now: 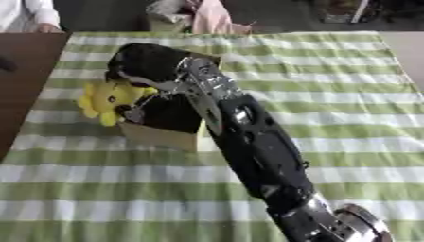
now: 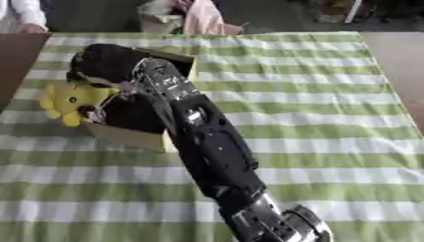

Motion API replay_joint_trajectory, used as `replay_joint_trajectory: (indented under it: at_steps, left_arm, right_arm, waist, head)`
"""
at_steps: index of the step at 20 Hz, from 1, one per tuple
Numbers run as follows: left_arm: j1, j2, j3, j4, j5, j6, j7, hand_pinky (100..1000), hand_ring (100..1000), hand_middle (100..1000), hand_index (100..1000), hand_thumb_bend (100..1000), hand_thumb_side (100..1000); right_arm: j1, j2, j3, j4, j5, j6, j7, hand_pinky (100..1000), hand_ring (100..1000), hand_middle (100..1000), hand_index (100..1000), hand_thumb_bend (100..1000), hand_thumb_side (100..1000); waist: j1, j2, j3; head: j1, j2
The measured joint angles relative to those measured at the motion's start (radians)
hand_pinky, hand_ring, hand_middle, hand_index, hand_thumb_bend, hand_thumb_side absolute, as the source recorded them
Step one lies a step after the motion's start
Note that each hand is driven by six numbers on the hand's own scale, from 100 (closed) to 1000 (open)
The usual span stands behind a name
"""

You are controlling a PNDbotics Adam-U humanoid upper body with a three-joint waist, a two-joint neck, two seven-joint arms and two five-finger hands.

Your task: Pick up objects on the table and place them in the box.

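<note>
A yellow plush toy (image 1: 106, 98) hangs at the left rim of an open cardboard box (image 1: 162, 135) on the green-and-white striped cloth. My right arm reaches in from the lower right across the box. My right hand (image 1: 147, 60), black and silver, hovers over the box's far left part, its fingers (image 1: 132, 112) curled down round the toy's right side. The arm hides most of the box's inside, which looks dark. The left hand shows in neither view.
The striped cloth (image 1: 331, 94) stretches to the right and front of the box. A bare brown tabletop (image 1: 25, 80) lies to the left. At the far edge stand a person's white sleeve (image 1: 37, 14) and pink fabric (image 1: 211, 16).
</note>
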Motion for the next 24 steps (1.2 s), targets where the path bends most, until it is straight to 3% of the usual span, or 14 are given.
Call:
replay_joint_trajectory:
  at_steps: [10,18,21,22,24]
  left_arm:
    - [0.002,0.0,0.0,0.0,-0.002,0.004,-0.004,473,932,824,696,100,741]
    - [0.007,0.0,0.0,0.0,-0.002,0.008,-0.008,473,934,825,696,100,744]
    - [0.009,0.0,0.0,0.0,-0.002,0.009,-0.009,473,934,825,696,100,743]
    - [0.009,0.0,0.0,0.0,-0.002,0.009,-0.009,473,933,825,696,100,743]
    - [0.009,0.0,0.0,0.0,-0.002,0.009,-0.009,473,934,825,696,100,743]
  right_arm:
    - [-0.014,-0.043,-0.054,0.099,0.097,0.059,-0.039,932,733,560,630,100,385]
    - [-0.014,-0.043,-0.054,0.114,0.17,0.065,-0.054,950,848,781,814,106,446]
    - [-0.014,-0.043,-0.053,0.115,0.207,0.074,-0.056,960,870,804,831,161,462]
    - [-0.014,-0.044,-0.053,0.114,0.221,0.076,-0.057,980,898,832,861,234,465]
    - [-0.014,-0.045,-0.053,0.112,0.247,0.08,-0.053,999,913,843,873,273,466]
  waist:
    - [0.005,0.005,0.005]
    - [0.006,0.007,0.005]
    - [0.006,0.007,0.005]
    - [0.006,0.007,0.005]
    - [0.006,0.007,0.004]
  head:
    - [-0.006,-0.001]
    - [-0.008,-0.001]
    - [-0.008,-0.001]
    - [-0.008,-0.001]
    - [-0.007,-0.001]
